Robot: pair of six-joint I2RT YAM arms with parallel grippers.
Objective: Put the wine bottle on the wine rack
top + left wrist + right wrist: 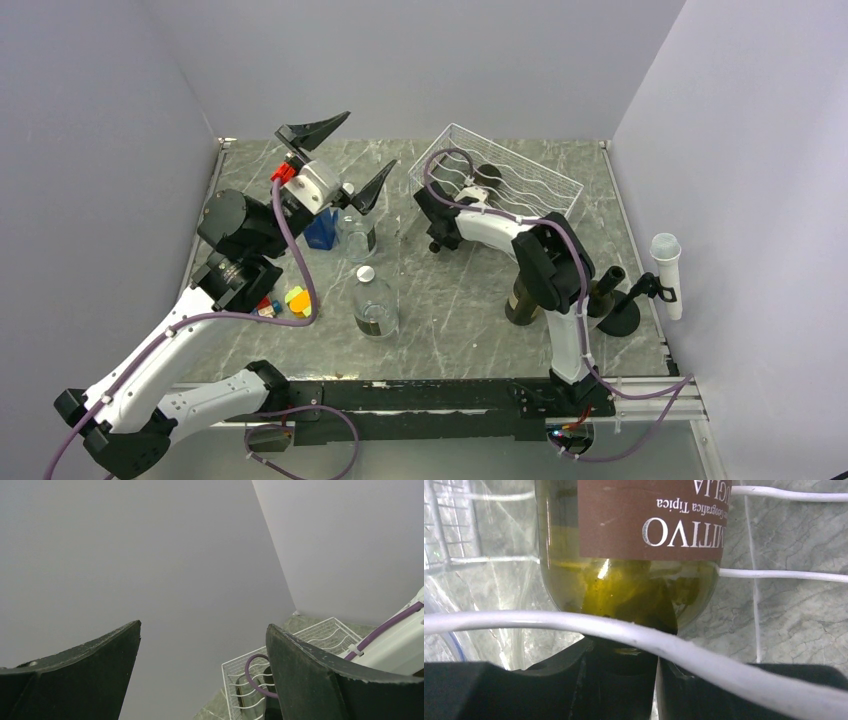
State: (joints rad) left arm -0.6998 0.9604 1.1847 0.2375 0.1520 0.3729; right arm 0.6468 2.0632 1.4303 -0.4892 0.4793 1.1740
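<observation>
Evidently down in a groove of the wine rack (535, 178): wine bottle (624, 587), neck in the opening right pincer (621, 655). Left pincer (370, 138) spread wide, aloft, holding nothing. Likely heavy, rigid, slick, breakable glass; safest gripped at the neck, released gently.
</observation>
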